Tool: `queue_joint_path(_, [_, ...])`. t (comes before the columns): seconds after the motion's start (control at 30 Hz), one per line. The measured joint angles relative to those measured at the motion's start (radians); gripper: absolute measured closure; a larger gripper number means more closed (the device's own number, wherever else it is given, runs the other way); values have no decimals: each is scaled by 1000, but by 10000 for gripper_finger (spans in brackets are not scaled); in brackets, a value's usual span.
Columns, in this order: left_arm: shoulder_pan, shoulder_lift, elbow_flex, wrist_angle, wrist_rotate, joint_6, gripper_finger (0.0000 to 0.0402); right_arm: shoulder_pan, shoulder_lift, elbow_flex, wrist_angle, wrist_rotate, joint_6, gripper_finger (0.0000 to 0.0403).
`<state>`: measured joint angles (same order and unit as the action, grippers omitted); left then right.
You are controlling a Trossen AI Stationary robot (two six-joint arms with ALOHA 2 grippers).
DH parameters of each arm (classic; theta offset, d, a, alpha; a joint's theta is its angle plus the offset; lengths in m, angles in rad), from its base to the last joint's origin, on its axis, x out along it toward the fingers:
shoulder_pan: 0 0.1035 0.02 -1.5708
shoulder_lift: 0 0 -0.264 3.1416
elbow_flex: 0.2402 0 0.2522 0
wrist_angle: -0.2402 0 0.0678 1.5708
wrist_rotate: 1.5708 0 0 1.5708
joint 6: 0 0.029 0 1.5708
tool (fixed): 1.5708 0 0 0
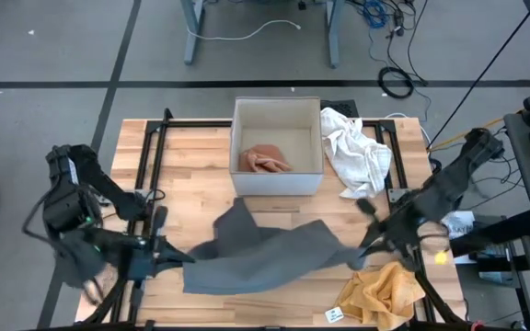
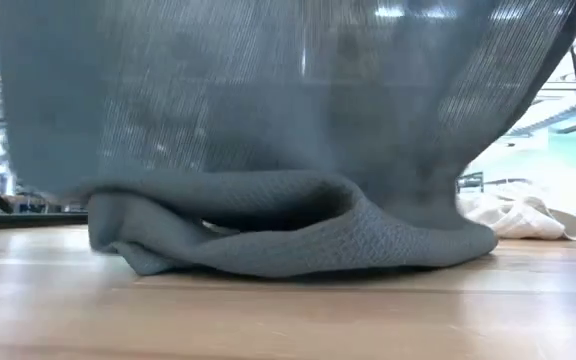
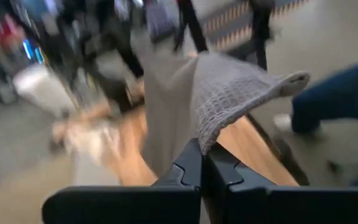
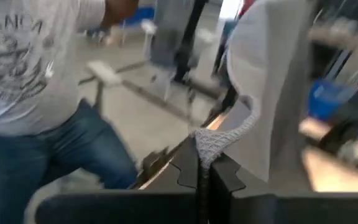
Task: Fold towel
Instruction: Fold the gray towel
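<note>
The grey waffle-weave towel point(image 1: 265, 253) hangs stretched between both tools, left tool point(image 1: 175, 258) and right tool point(image 1: 362, 253) each clamped on a corner, its middle bunched on the wooden table point(image 1: 191, 165) before a box point(image 1: 277, 147).

Bright, even daylight; both wrist views smear with motion blur, backgrounds unfocused

Grey towel point(image 1: 265, 257) with a fine waffle weave, shown on a light wood tabletop point(image 1: 191, 152) of butcher-block strips. White box point(image 1: 277, 147) containing a peach-orange cloth point(image 1: 265, 161). White crumpled cloth point(image 1: 357, 152) shown beside the box; mustard-yellow cloth point(image 1: 385, 292) at the tabletop's near right corner. Black left gripper point(image 3: 202, 180) and black right gripper point(image 4: 204, 180). Person point(image 4: 36, 93) in a grey printed shirt and blue jeans.
</note>
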<state>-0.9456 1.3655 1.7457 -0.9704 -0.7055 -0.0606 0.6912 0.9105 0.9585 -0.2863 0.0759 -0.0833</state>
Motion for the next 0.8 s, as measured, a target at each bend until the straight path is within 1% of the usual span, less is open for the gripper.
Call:
queue_joint_path(0.1, [-4,2,-81,-58,10,-165,401,0,94,0,15,-60,64,403])
queue_joint_path(0.23, [5,2,-216,-13,82,-286,401,0,223,0,66,-102,138,403])
queue_joint_path(0.43, [34,2,-460,180,198,-385,401,4,413,0,153,-164,228,403])
queue_joint_path(0.6, [62,2,-656,335,295,-477,401,4,547,0,148,-168,329,403])
queue_joint_path(0.73, [70,2,-787,449,347,-549,401,4,631,0,147,-207,409,403])
queue_joint_path(0.8, [69,2,-844,510,390,-586,401,4,662,0,151,-239,452,403])
